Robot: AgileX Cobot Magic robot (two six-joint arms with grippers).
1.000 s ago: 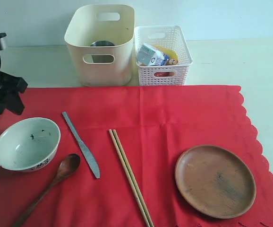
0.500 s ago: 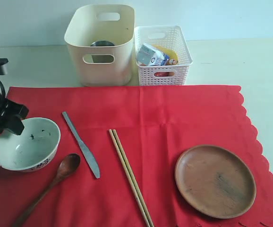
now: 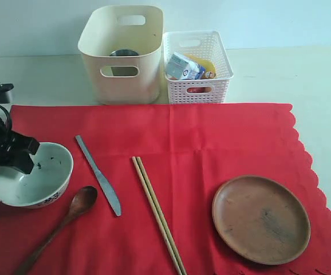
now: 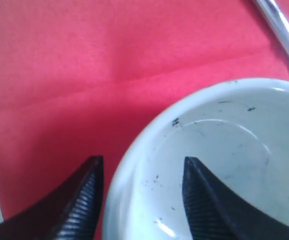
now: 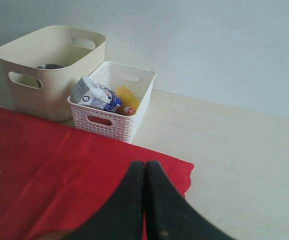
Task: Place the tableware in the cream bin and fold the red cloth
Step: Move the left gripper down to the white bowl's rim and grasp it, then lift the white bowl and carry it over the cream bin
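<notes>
At eight o'clock on the red cloth, straddling the rim of the white bowl with the left gripper open. Probably hard, heavy, slippery, breakable: needing a firm rim pinch. Resting the right gripper shut, empty. Aiming for the cream bin at eleven o'clock.

We see a smooth, matt, off-white worktop running back to a plain wall of very light bluish white. The two meet in a straight, level seam. Soft, even light falls across both surfaces, and we find only faint, blurred shadows on the worktop.
</notes>
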